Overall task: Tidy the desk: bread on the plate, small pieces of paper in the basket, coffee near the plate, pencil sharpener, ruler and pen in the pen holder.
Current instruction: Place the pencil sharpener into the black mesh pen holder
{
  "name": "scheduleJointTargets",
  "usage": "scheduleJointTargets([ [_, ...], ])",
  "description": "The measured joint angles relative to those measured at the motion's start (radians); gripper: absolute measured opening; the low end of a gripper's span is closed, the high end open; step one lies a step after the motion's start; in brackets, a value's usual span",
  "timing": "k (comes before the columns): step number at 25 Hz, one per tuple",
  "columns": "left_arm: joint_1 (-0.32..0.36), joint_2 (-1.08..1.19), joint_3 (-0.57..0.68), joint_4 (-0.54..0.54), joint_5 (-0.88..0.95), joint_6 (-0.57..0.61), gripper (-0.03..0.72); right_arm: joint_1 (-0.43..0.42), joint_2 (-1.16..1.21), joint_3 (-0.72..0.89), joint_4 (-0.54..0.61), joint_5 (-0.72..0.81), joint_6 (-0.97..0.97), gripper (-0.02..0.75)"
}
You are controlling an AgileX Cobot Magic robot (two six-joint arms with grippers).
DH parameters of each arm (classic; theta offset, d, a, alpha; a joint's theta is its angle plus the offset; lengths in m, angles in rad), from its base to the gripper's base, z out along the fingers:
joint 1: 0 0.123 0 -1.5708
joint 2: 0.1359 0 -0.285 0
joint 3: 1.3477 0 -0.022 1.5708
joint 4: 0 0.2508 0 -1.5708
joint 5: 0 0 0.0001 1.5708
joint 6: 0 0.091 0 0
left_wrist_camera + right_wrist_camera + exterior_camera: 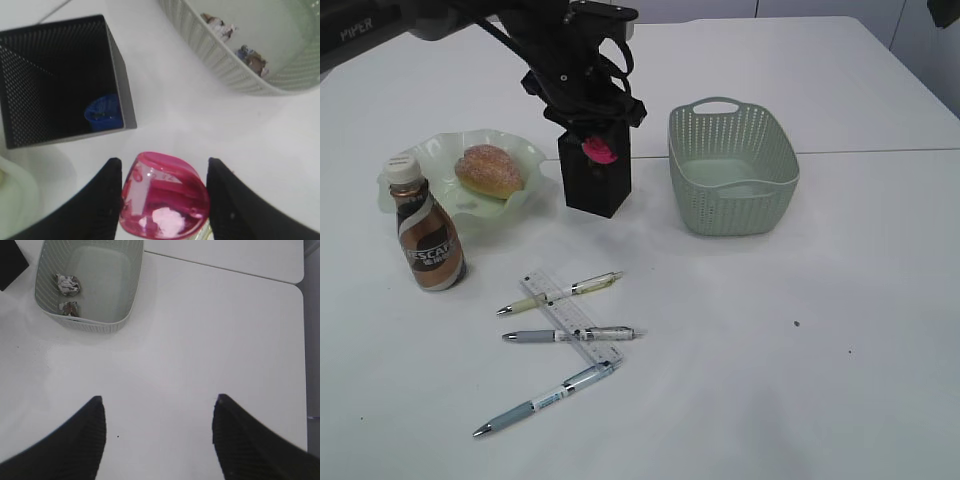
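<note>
Hovering just in front of the pen holder, the left gripper has a pink translucent pencil sharpener clamped between its two black fingers, one pressed on each side of it. From the wrist camera, the holder's open mouth sits just ahead and to the left of the fingertips, and a blue object lies down in its near corner. Ahead and to the right of that gripper is the pale green basket, with crumpled paper pieces inside it.

Over to the right gripper: its jaws stand wide apart with nothing between them, only bare white desk underneath. The basket lies ahead and to its left, well apart from the fingertips.

In the exterior view, the bread rests on the ruffled plate, off to the left of the loaded gripper, beside the holder. The coffee bottle stands upright, just in front of the plate. Nearer the camera, below the left arm, the clear ruler lies flat with three pens around it: two cross it, and the third lies with its end at the ruler's near corner.
</note>
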Motion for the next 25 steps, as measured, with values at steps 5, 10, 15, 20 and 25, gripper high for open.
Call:
scheduleJointTargets([
  [5,0.0,0.0,0.0,0.006,-0.098,-0.019,0.364,0.0,0.0,0.0,-0.001,0.0,0.0,0.491],
  [10,0.008,0.0,0.0,0.008,-0.193,-0.029,0.364,0.0,0.0,0.0,-0.007,0.0,0.0,0.491],
  [15,0.035,0.0,0.0,0.008,-0.277,-0.031,0.364,0.0,0.0,0.0,-0.007,0.0,0.0,0.491],
  [20,0.054,0.0,0.0,0.01,-0.323,-0.031,0.364,0.0,0.0,0.0,-0.007,0.0,0.0,0.491],
  [25,0.057,0.015,0.0,0.01,-0.362,-0.031,0.364,0.0,0.0,0.0,-0.009,0.0,0.0,0.491],
])
